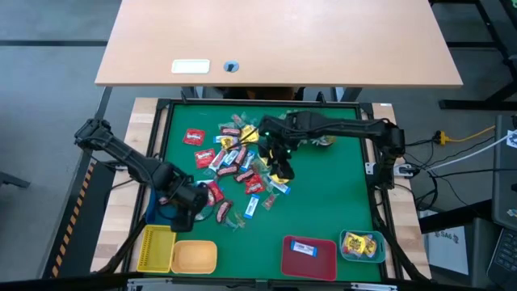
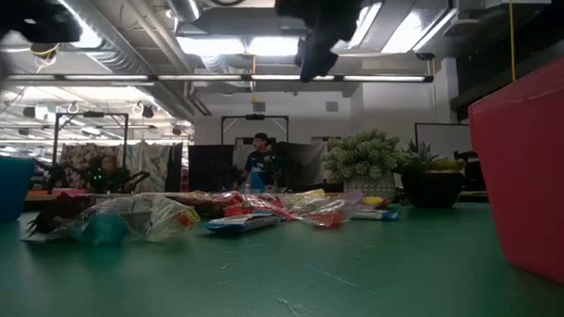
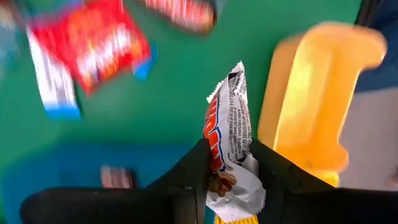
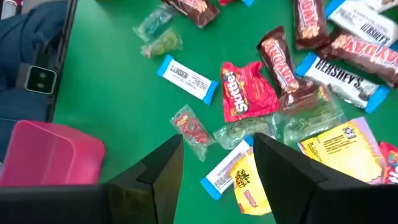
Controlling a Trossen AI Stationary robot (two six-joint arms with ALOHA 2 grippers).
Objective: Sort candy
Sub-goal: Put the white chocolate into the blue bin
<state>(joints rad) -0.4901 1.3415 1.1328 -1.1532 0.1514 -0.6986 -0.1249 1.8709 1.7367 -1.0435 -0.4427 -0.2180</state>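
The candy [image 1: 239, 166] lies in a loose heap on the green mat of the desk [image 1: 331, 202], mostly toward the middle and the far side: red Skittles packs [image 4: 247, 90], blue-and-white Hershey's bars [image 4: 339, 81], brown bars and clear-wrapped sweets, many touching or overlapping. One piece, a small bar in a white and red-orange wrapper [image 3: 229, 140], is off the mat, clamped upright between the two dark fingers of the left tool [image 3: 229, 171]. In the high view that left tool [image 1: 187, 206] hangs over the near left part of the mat, just beyond the orange tray [image 1: 194, 256] and the yellow tray [image 1: 155, 248], which stand side by side at the near edge. The right tool [image 4: 217, 158] hovers above the heap with its fingers apart and nothing between them, a yellow packet [image 4: 249, 186] below the gap. At the near right stand a red tray [image 1: 308, 256] holding one blue-and-white sweet and a blue tray [image 1: 363, 246] holding yellow-wrapped ones.
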